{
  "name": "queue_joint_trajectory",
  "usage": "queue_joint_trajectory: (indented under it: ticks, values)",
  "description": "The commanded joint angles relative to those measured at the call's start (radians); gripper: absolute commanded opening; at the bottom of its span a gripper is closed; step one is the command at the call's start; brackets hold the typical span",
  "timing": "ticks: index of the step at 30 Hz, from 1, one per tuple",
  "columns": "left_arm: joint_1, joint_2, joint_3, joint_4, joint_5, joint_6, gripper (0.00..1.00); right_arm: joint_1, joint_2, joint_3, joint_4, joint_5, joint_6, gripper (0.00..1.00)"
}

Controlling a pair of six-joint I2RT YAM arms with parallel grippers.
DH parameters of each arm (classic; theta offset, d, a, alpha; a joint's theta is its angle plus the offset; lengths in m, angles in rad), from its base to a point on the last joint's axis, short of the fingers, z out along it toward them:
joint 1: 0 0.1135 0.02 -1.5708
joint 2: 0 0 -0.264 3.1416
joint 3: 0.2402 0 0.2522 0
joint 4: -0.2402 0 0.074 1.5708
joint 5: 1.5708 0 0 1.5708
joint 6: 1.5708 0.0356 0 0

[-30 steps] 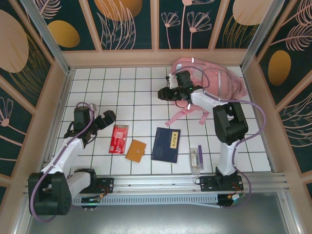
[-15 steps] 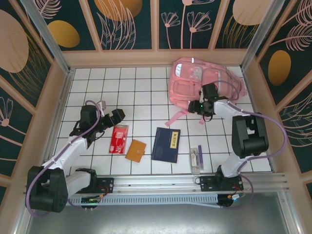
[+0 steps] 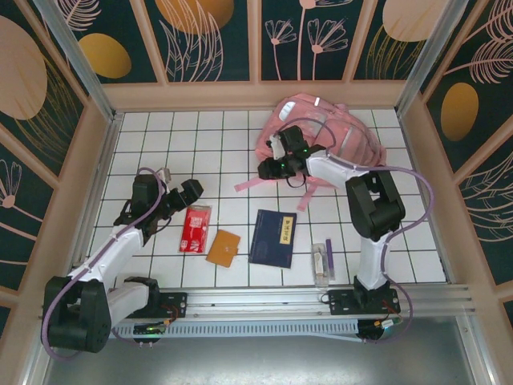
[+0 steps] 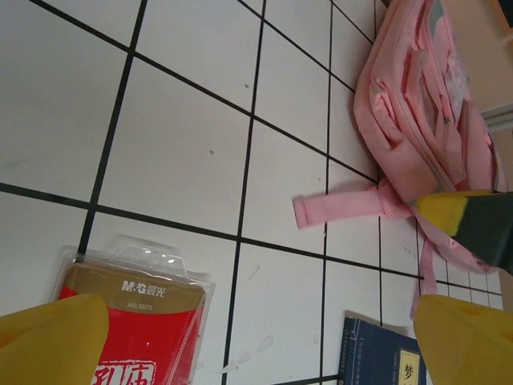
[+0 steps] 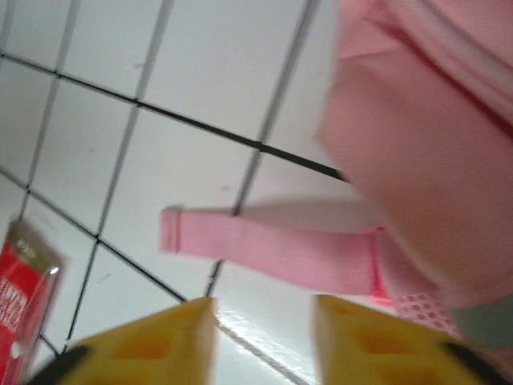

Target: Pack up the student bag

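Note:
The pink student bag [image 3: 329, 132] lies at the back right of the tiled table, one strap [image 3: 250, 184] stretched out to its left. My right gripper [image 3: 269, 168] hovers at the bag's front left corner. In the right wrist view its yellow fingers [image 5: 152, 345] stand apart with nothing between them, the right gripper [image 5: 264, 341] just short of the strap [image 5: 272, 249] and the bag [image 5: 425, 152]. My left gripper [image 3: 191, 192] is wide open above the red packet [image 3: 195, 228]. The left wrist view shows the left gripper [image 4: 256, 341] over the packet [image 4: 136, 329], with the bag [image 4: 417, 112] far off.
A tan wallet [image 3: 224, 248], a dark blue book [image 3: 273, 238] and a small white-and-purple item [image 3: 322, 262] lie in a row near the front. Wooden walls border the table on three sides. The blue book's corner [image 4: 385, 357] shows in the left wrist view.
My right arm swung from the bag's front edge to its front left corner. The bag shifted, and its strap now lies out to the left. The left gripper barely moved.

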Motion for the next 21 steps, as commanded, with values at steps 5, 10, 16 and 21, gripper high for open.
queue_joint_trajectory:
  ticks: [5, 10, 16, 21]
  values:
    - [-0.002, -0.050, 0.029, -0.088, -0.037, -0.006, 0.97, -0.226, -0.273, -0.239, 0.070, 0.169, 0.076, 0.63]
    - [-0.001, -0.048, -0.013, -0.061, -0.044, -0.030, 0.95, -0.342, -0.228, -0.261, -0.044, 0.284, 0.034, 0.64]
    - [-0.002, 0.021, -0.003, -0.051, -0.060, -0.056, 0.94, -0.299, -0.102, -0.217, 0.021, 0.118, 0.034, 0.38]
    - [-0.002, 0.058, 0.009, -0.040, -0.040, -0.094, 0.94, -0.132, 0.053, -0.037, 0.066, -0.002, 0.087, 0.28]
